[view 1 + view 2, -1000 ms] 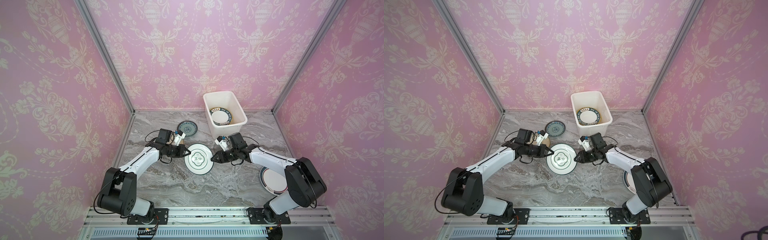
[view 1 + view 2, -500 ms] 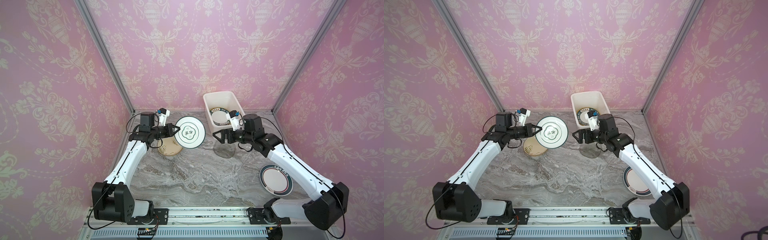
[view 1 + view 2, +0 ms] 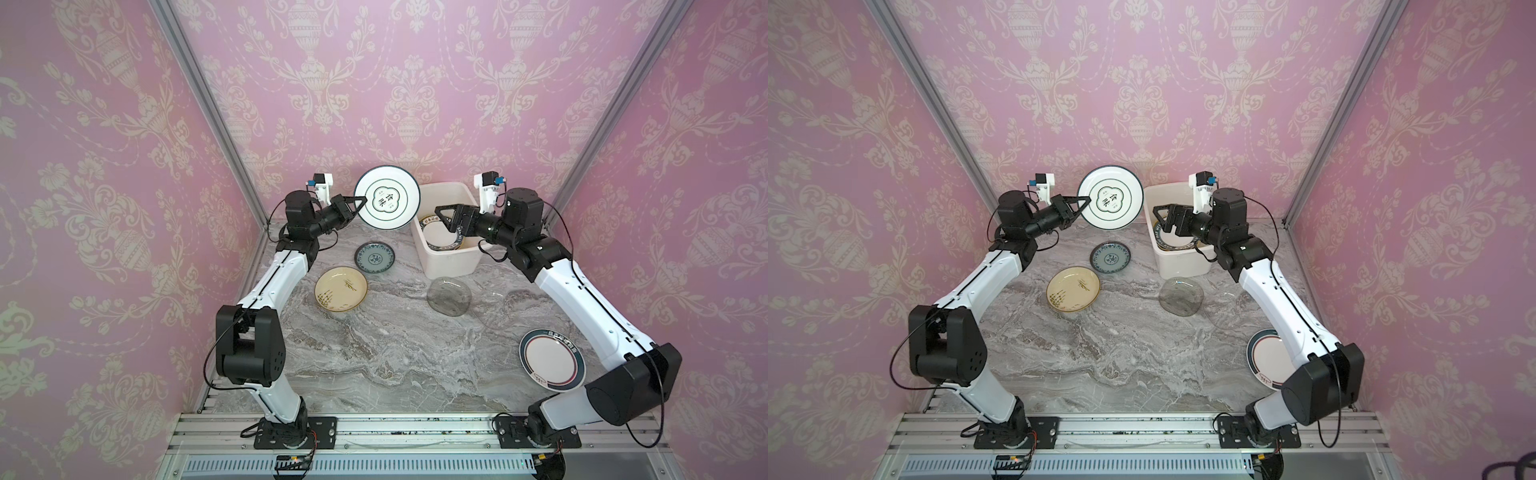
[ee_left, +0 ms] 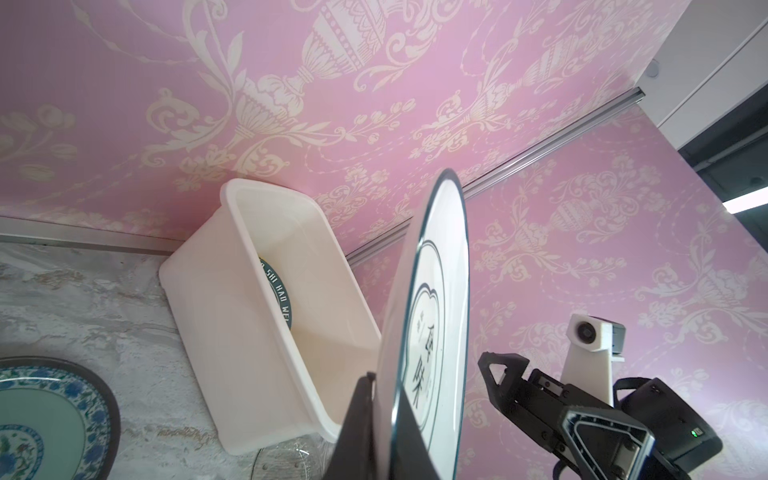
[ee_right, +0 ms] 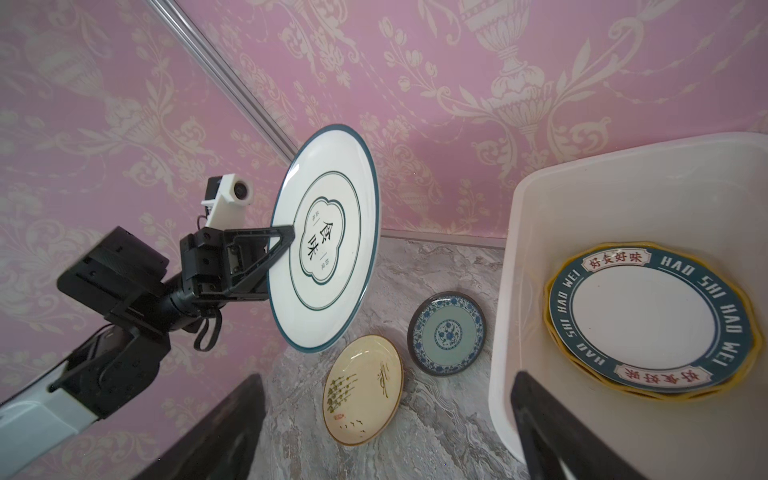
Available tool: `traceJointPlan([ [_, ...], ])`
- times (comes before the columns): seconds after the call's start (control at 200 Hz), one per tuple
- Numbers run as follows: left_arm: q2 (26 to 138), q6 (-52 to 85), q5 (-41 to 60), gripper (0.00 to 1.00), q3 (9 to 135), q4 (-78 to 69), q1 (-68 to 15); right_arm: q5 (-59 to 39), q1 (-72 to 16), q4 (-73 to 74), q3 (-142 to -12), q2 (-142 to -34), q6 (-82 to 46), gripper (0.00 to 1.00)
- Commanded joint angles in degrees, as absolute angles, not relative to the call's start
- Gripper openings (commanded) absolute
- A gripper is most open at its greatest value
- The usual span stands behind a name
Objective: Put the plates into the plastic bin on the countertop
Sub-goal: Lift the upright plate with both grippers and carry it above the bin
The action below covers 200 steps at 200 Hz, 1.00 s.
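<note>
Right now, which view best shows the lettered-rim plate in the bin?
The right wrist view: it looks into the plastic bin, showing the whole lettered-rim plate on a yellow plate. In both top views the right jaws cover part of the plate. The left wrist view catches only a sliver behind the bin wall.

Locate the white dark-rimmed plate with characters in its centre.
In both top views the plate is held raised on edge at the back, its rim clamped by the left gripper, just left of the bin; the blue-patterned plate lies nearest.

Wallpaper: pink with cream urns, behind left end effector and right end effector.
Base rail: slotted aluminium, well apart from both.
</note>
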<state>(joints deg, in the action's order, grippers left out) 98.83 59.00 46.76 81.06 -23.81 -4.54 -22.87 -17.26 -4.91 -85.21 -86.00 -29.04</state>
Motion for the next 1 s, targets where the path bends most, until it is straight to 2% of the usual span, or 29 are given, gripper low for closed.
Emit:
traceJointPlan([
  [0.0,101.51,66.06,51.15,0.03,85.62,-33.22,-5.68,-29.75,-15.77,6.9,-85.23,-89.71,-38.3,0.87],
  [0.18,106.16,67.69,52.31,0.03,89.3,-33.96,-6.04,-38.22,-15.3,12.61,-89.47,-98.18,-44.64,0.75],
  [0.32,109.0,68.46,52.55,0.03,91.16,-34.04,-6.33,-40.77,-15.37,19.44,-92.03,-103.55,-50.73,0.68],
  [0.625,112.78,69.17,52.38,0.03,93.91,-34.34,-6.69,-39.08,-15.03,17.91,-95.26,-107.22,-50.61,0.59],
  [0.996,117.24,69.84,52.65,0.04,99.04,-34.87,-8.71,-40.46,-15.38,21.37,-102.05,-113.51,-55.05,0.24],
])
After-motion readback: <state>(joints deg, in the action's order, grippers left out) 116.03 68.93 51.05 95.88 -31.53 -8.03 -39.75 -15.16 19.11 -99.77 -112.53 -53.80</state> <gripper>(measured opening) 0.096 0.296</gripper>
